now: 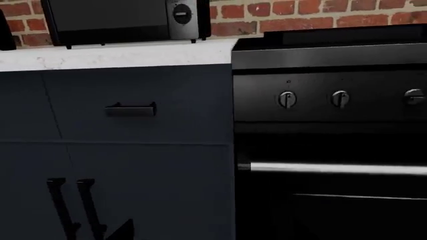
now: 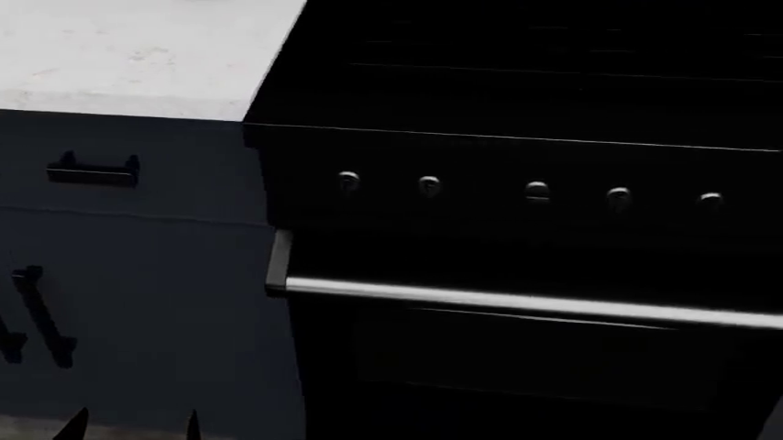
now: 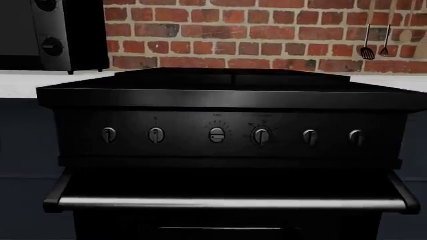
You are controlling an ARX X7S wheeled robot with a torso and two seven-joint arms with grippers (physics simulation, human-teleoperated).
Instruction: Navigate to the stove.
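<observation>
The stove (image 2: 514,229) is a glossy black range filling the middle and right of the head view, close in front of me. It has a row of small silvery knobs (image 2: 537,191), a long silver bar handle (image 2: 526,302) and a black top (image 2: 526,64). It fills the right wrist view (image 3: 220,145) head-on and takes the right half of the left wrist view (image 1: 330,130). My left gripper (image 2: 132,429) shows only as two dark fingertips, apart and empty, before the cabinet left of the stove. My right gripper is out of view.
Dark blue-grey cabinets (image 2: 147,275) with short black handles (image 2: 93,170) stand left of the stove under a white counter (image 2: 135,55). A toaster oven (image 1: 123,20) sits on that counter against a red brick wall (image 3: 267,30). Utensils (image 3: 375,42) hang at the right.
</observation>
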